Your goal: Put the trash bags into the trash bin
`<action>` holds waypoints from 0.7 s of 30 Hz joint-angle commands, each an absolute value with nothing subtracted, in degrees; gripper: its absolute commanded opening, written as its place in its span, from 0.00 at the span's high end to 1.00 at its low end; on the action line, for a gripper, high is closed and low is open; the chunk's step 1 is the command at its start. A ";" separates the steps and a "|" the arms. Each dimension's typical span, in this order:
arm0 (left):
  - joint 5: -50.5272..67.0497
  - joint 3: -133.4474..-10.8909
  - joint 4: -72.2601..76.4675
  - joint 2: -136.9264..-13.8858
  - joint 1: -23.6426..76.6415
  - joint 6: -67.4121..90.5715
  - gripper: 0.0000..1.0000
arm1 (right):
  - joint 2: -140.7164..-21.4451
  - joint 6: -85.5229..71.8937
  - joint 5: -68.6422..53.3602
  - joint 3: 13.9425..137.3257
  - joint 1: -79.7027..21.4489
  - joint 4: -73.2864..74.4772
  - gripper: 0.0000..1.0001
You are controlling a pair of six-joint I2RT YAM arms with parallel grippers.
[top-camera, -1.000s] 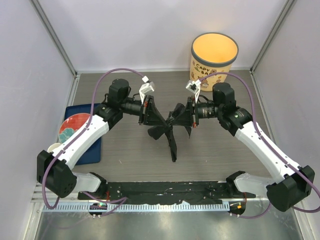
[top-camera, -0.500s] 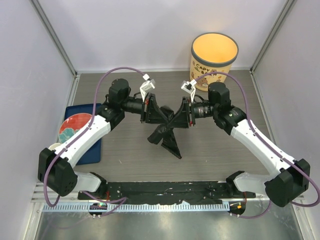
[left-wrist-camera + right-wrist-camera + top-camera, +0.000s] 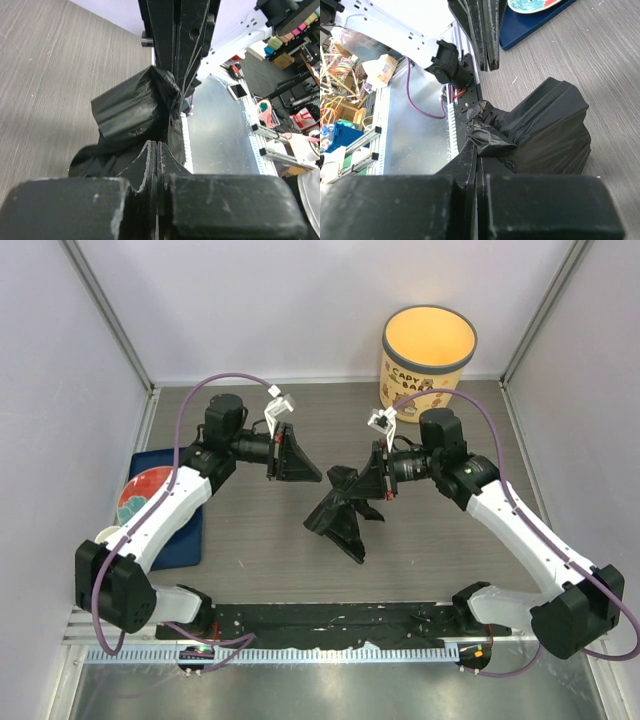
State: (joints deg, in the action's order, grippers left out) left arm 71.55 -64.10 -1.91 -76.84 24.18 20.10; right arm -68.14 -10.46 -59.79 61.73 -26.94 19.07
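Right gripper (image 3: 475,146): my fingers are pressed together on a twisted corner of the trash bag (image 3: 340,515). It is a thin pinch at the very tips.
Left gripper (image 3: 157,150): my fingers are pressed flat against each other. I see no film between them, and from overhead there is a gap between their tips and the bag.
Trash bag: a crumpled black bundle that droops ahead of and below my right fingertips, between my two sets of tips and nearer the right. I cannot tell whether its low end rests on the table (image 3: 250,530).
Trash bin (image 3: 405,372): it stands upright with its mouth open, behind my right wrist and off to the far side, well apart from the bag.
Risk, slip: I judge that the glossy film could slide out of so small a pinch if I swing the right gripper round quickly.
Risk, no backup: with my left fingers off the bag, nothing would catch it if the pinch failed.
Risk, rim: the loose bundle may snag on the dark rim and drape outside the bin instead of dropping in.
Risk, knock: the bin sits close behind my right wrist, so a careless turn could tip it.
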 commanded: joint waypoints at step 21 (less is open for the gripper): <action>65.31 -75.68 -15.47 -80.42 34.80 10.28 0.78 | -66.89 -4.22 -57.57 66.53 -29.62 22.50 0.99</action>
